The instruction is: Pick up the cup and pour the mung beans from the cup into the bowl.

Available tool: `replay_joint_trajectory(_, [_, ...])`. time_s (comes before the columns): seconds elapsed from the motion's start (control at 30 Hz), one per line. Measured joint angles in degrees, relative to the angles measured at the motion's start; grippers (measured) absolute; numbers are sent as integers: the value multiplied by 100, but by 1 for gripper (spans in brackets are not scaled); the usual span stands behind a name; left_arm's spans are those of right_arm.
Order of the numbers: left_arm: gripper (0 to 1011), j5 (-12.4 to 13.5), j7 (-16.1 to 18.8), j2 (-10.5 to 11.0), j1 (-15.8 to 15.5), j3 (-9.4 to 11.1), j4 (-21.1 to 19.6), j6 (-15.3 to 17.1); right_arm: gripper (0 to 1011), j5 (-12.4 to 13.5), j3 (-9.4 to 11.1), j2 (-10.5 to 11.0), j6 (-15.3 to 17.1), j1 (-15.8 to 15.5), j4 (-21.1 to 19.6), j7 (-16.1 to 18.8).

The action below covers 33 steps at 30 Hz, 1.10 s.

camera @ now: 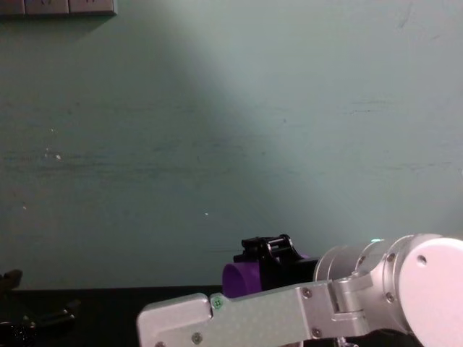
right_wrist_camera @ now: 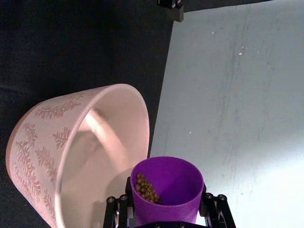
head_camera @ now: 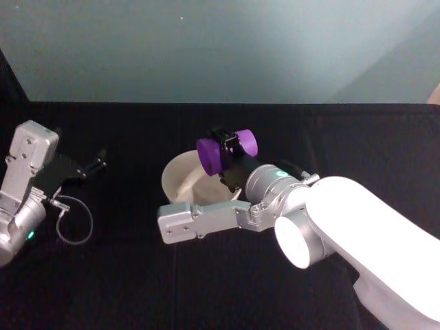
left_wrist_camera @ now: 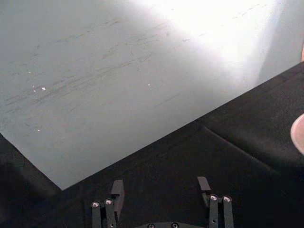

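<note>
Purple plastic cup [head_camera: 208, 157], small and smooth, is tipped on its side above the wide, round, pale pink bowl [head_camera: 180, 180]. Its long side is laid nearly flat, and its mouth is pointed to the robot's left. Little brown-green mung beans [right_wrist_camera: 146, 187] are seen inside, near the rim. The cup is squeezed by the right gripper [head_camera: 231, 146], whose arm is bent across the black table [head_camera: 124, 289]. The left gripper [head_camera: 81, 167] is spread wide, with nothing in it, at the far left.
</note>
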Motion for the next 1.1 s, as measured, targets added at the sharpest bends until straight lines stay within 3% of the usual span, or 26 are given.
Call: replay_joint_trajectory(1.1, [1000,0,0,0,0,0,0,0,734,-280,-96,-19,61,18,-28,136])
